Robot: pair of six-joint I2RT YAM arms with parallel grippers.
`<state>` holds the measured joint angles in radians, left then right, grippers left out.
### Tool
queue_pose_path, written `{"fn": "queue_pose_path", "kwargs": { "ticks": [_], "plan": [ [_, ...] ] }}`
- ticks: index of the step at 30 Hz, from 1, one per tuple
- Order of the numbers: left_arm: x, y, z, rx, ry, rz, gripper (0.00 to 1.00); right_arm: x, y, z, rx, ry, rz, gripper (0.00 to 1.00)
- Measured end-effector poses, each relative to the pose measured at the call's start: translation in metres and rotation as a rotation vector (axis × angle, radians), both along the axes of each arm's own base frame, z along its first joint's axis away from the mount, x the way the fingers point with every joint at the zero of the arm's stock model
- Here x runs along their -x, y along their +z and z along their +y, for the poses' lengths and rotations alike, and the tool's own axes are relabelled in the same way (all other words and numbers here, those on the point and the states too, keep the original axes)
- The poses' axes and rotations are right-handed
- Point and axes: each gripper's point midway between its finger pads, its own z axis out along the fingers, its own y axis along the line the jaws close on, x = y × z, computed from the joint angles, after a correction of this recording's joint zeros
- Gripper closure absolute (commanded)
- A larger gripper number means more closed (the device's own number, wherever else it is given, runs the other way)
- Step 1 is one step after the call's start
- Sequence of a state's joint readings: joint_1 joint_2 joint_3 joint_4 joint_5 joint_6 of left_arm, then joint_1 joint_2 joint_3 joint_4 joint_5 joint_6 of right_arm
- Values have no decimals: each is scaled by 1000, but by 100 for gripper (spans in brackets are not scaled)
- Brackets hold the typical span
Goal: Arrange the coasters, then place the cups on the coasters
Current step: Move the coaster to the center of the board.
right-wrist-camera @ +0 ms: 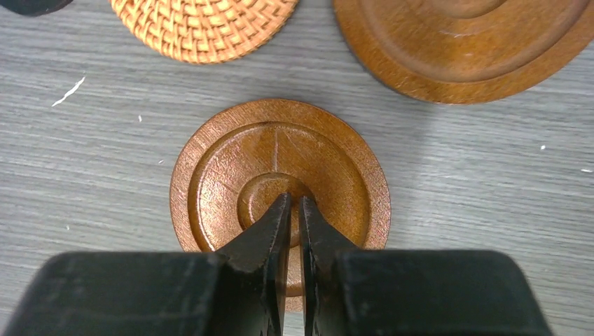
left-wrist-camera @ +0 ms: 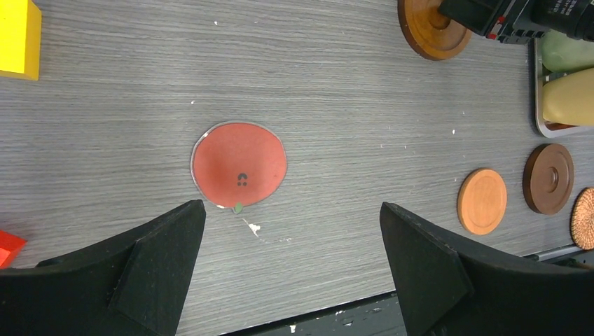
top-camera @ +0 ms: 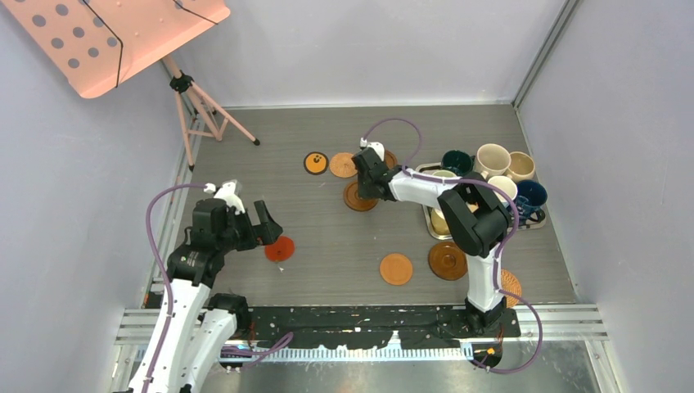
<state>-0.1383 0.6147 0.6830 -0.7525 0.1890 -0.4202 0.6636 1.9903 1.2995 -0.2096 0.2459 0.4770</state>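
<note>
- Here, the right gripper (right-wrist-camera: 294, 203) is all but closed, with only a thin slit between its tips and nothing in it. The tips sit over, and seemingly on, the central boss of a ringed wooden coaster (right-wrist-camera: 280, 150) at mid-worktop.
- The left gripper (left-wrist-camera: 291, 210) is spread wide and empty, hanging over the red coaster (left-wrist-camera: 239, 165) on the left side of the worktop.
- Risk on the right: if it pushes this disc, the tips may slip off the boss. The disc may also knock the wicker coaster (right-wrist-camera: 203, 24) or the other wooden coaster (right-wrist-camera: 462, 42) near it.
- Risk on the left: the red disc looks thin and flat, so closing fingers may skid past its edge.
- The top view shows the cups (top-camera: 493, 157), bunched at the right by the metal tray (top-camera: 428, 221), none visibly on a coaster.
- Only the right wrist view shows the empty slit, and only the left wrist view shows a yellow block (left-wrist-camera: 17, 38).
</note>
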Motion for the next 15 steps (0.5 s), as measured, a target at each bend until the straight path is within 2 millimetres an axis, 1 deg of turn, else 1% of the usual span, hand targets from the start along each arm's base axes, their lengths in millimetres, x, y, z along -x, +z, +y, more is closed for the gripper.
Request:
{"fn": "queue_pose_path", "kwargs": {
  "ticks": [3,7,11,15],
  "plan": [
    [0,0,1,-5,4,-3,0,-3,0,-4,1,-11,0,83],
    [-1,1,3,-13,15,-8,0,-4,0,-5,0,-12,0,83],
    [-2,0,6,-24,31,-8,1,-4,0,-4,3,-2,2,83],
    [-3,-2,13,-37,82,2,1,-3,1,-2,6,23,11,81]
  ]
}}
